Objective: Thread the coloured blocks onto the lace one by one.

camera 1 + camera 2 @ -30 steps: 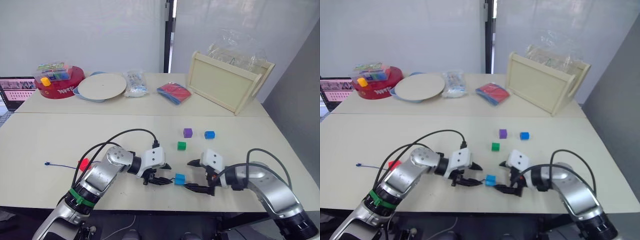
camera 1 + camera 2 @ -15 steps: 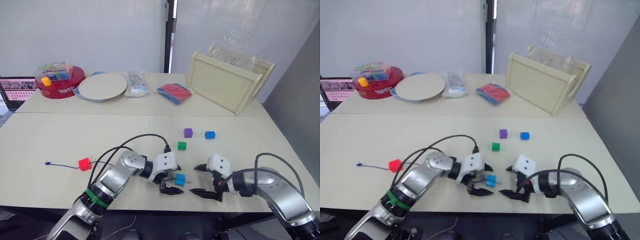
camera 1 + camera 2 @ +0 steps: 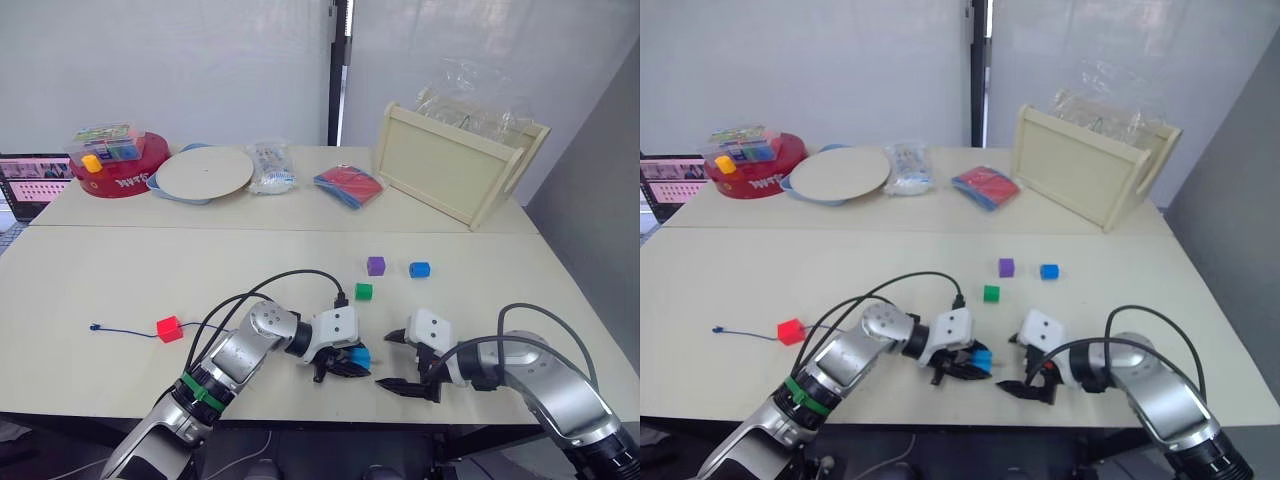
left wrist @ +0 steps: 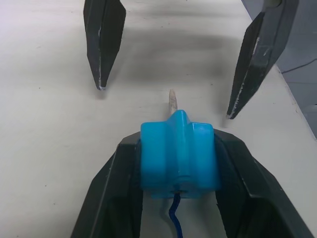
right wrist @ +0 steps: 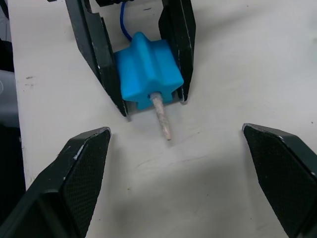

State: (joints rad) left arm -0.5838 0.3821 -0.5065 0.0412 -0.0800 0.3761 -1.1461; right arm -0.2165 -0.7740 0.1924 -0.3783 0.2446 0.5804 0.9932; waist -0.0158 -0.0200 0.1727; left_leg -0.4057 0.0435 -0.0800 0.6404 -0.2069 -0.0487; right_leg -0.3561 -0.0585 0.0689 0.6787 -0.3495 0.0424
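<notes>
Since half a second ago the left gripper has clamped the glossy blue plastic cube at the table's near edge; the thin blue lace's pale stiff tip now pokes through. The right gripper waits spread wide, ready to pull. A red cube is already strung.

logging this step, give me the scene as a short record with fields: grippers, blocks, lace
left gripper: shut on blue block
right gripper: open, facing the lace tip
lace: runs through held block, pale tip sticking out the far side
red block: on the lace, near its far end
loose blocks: green block, purple block, second blue block, on the table
</notes>
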